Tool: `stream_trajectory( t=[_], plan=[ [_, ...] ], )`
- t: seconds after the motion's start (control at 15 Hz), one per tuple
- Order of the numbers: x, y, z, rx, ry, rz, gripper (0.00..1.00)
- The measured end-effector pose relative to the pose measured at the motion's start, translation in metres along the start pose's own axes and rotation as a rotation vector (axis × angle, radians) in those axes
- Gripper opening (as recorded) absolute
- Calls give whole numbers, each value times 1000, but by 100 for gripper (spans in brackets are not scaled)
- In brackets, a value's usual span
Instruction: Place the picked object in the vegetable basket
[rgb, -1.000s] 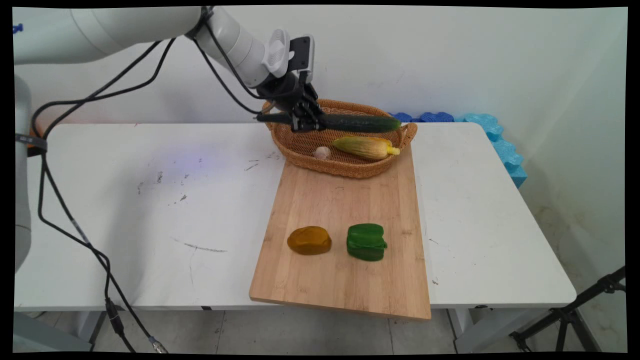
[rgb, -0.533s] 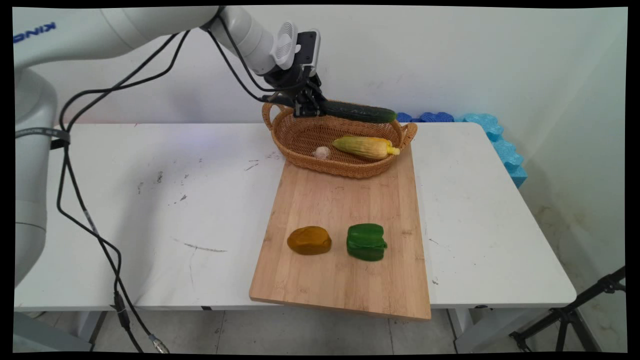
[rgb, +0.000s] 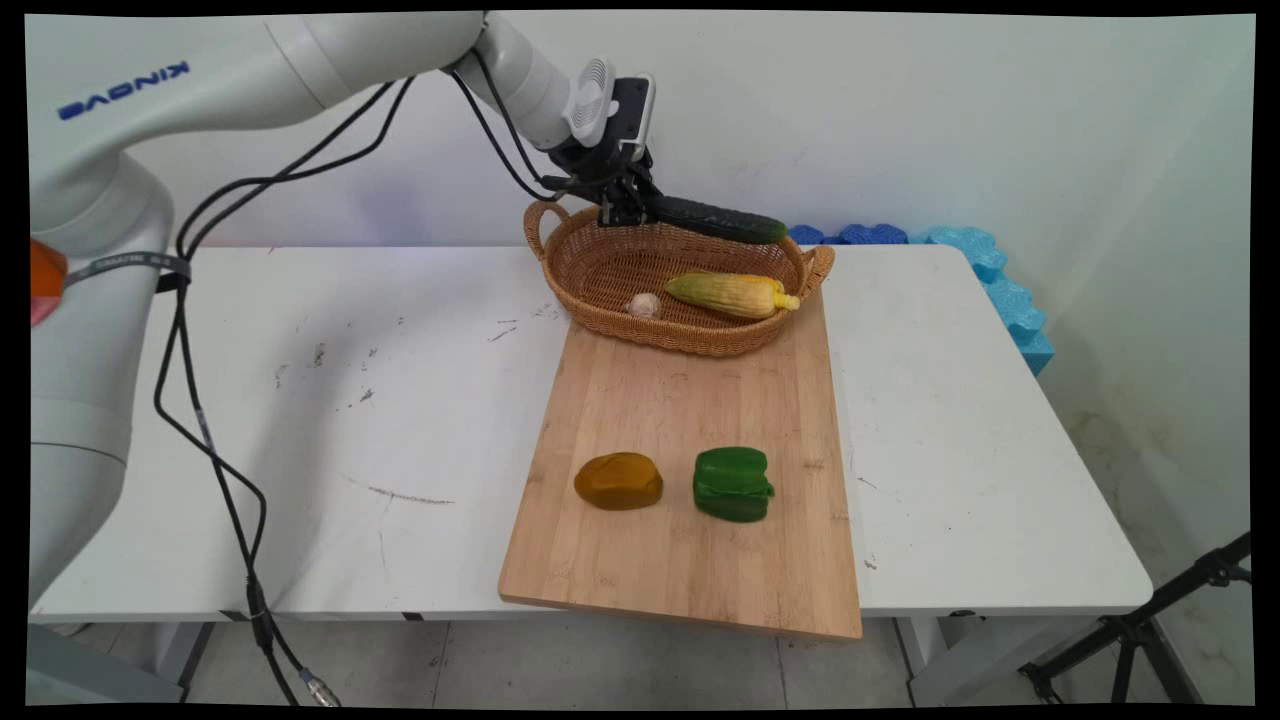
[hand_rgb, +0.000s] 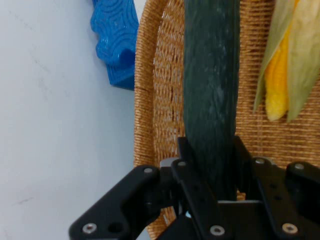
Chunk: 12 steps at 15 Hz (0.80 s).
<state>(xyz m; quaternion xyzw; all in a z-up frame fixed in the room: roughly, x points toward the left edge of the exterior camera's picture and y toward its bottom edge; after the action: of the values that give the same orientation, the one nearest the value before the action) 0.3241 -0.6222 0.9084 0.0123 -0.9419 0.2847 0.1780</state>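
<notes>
My gripper (rgb: 622, 212) is shut on the near end of a dark green cucumber (rgb: 722, 222), holding it in the air over the back rim of a wicker basket (rgb: 595, 275). In the hand view the cucumber (hand_rgb: 211, 90) runs straight up from between the fingers (hand_rgb: 186, 155), above the basket's weave (hand_rgb: 165, 95). An ear of corn (rgb: 732, 293) and a garlic bulb (rgb: 644, 304) lie inside the basket. The corn (hand_rgb: 285, 65) shows at the right of the hand view.
A wooden cutting board (rgb: 690, 420) lies in front of the basket, carrying an orange-brown lump (rgb: 619, 480) and a green bell pepper (rgb: 733, 483). Blue foam pieces (rgb: 985, 270) line the table's far right edge. Black cables (rgb: 200, 430) hang at the left.
The gripper has moved the cucumber back and to the right, and slightly down, still above the basket's back rim. The cucumber's far end now tilts downward.
</notes>
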Motion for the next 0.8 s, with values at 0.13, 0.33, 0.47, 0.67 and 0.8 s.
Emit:
stream_trajectory(
  t=[0.13,0.33,0.47,0.67,0.8],
  plan=[
    [-5,-3,13,0,-3,18,0],
    [-9,-5,25,-1,-5,34,0],
    [-12,-6,33,-1,-4,46,100],
    [-14,-6,40,-1,-2,58,100],
    [-15,-6,44,-2,1,67,100]
  ],
)
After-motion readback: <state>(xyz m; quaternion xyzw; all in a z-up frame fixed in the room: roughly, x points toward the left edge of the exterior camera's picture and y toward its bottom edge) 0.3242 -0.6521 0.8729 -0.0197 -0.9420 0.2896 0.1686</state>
